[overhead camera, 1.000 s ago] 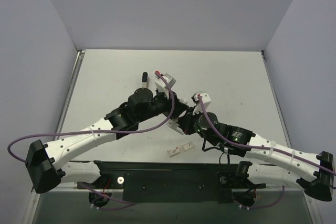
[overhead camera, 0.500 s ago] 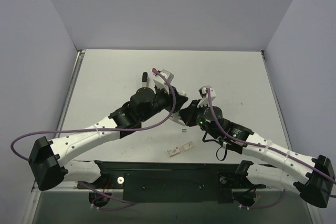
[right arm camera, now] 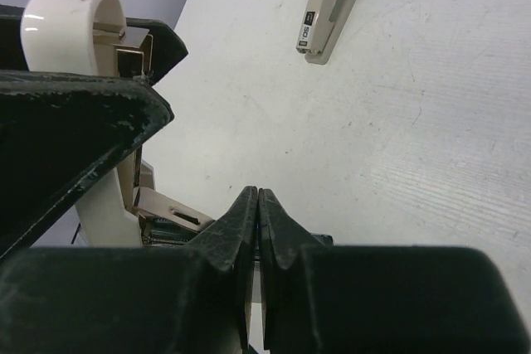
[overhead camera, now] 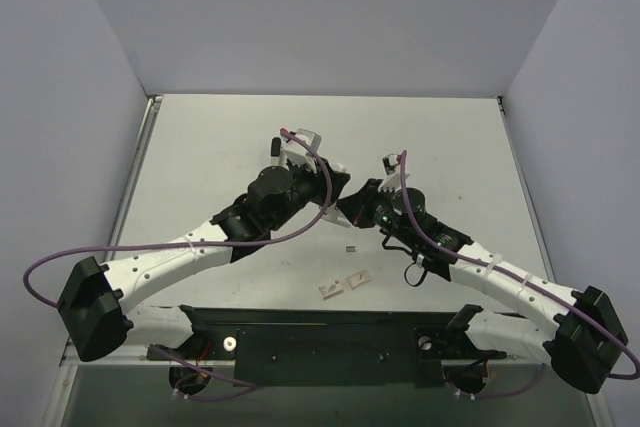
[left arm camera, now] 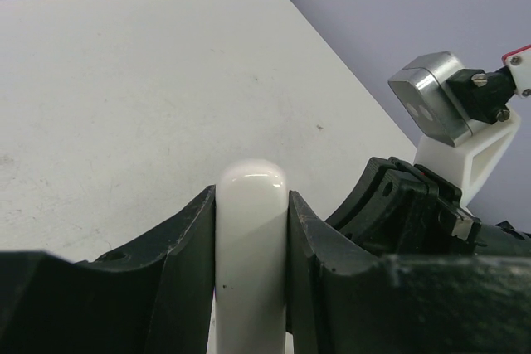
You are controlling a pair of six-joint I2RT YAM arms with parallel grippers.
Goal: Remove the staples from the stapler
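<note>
My left gripper is shut on the stapler's white oblong shell and holds it above the table; its rounded end sticks out past the fingers. In the right wrist view the shell shows its open metal inside. My right gripper is shut, fingers pressed together, right beside the stapler; nothing clearly shows between them. A second, black-ended stapler lies on the table behind the left gripper. A tiny grey strip of staples lies on the table below both grippers.
Two small white squarish tabs lie near the table's front edge. The right wrist and its camera block sit close to the left gripper's right side. Grey walls bound the table on three sides.
My right gripper has shifted slightly back beside the stapler. The grey staples strip now shows on the table where it had been. The left gripper shifted slightly back and left.
</note>
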